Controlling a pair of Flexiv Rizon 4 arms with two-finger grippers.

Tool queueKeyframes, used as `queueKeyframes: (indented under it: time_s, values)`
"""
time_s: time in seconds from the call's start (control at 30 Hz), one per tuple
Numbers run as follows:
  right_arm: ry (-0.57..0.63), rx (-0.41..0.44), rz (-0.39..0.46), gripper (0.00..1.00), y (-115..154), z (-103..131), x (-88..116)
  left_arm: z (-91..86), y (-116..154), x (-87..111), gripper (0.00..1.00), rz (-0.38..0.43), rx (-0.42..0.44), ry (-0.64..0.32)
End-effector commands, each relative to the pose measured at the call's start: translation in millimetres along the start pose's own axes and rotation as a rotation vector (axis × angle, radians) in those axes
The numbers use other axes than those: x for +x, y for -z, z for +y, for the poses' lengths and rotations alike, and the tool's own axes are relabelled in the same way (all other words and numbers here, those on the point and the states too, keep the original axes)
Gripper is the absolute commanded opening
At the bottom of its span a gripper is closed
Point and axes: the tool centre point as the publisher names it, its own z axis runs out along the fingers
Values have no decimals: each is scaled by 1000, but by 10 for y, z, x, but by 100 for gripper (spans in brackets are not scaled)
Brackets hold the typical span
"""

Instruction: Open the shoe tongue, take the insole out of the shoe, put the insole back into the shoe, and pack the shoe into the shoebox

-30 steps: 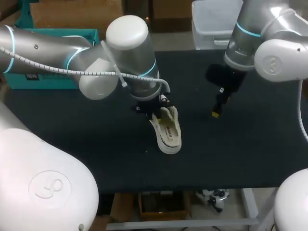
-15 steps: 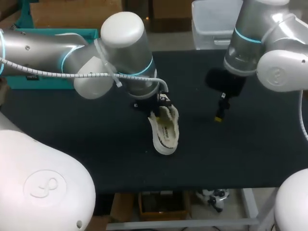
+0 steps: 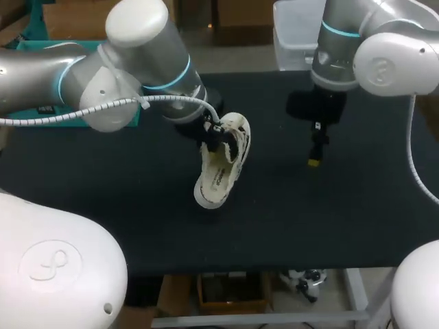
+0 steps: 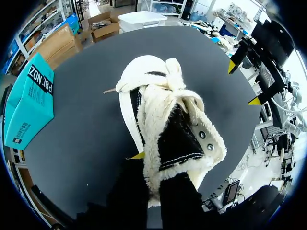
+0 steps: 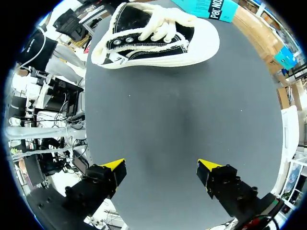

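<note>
Shoe [image 3: 221, 168] swung left; wrist view shows left jaws gripping it, right jaws wide.

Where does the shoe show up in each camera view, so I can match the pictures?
Head view: the shoe is mid-table, tilted, at the tip of the left arm.
Left wrist view: it sits in the left gripper, toe pointing away.
Right wrist view: it is far ahead of the open right gripper.
Shared landmark: the teal shoebox at the table's edge.
</note>
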Motion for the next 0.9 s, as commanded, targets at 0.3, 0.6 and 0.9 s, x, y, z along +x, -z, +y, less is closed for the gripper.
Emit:
queueKeyframes:
  time_s: [0.3, 0.6, 0.9]
  values:
    - [32, -28, 6, 100, 80, -5, 16, -164, 366, -212, 0, 61, -5, -148]
    - [32, -28, 6, 100, 80, -5, 16, -416, 862, -505, 0, 99, -3, -377]
    - [32, -28, 6, 100, 80, -5, 16, -579, 1527, -910, 0, 62, -25, -611]
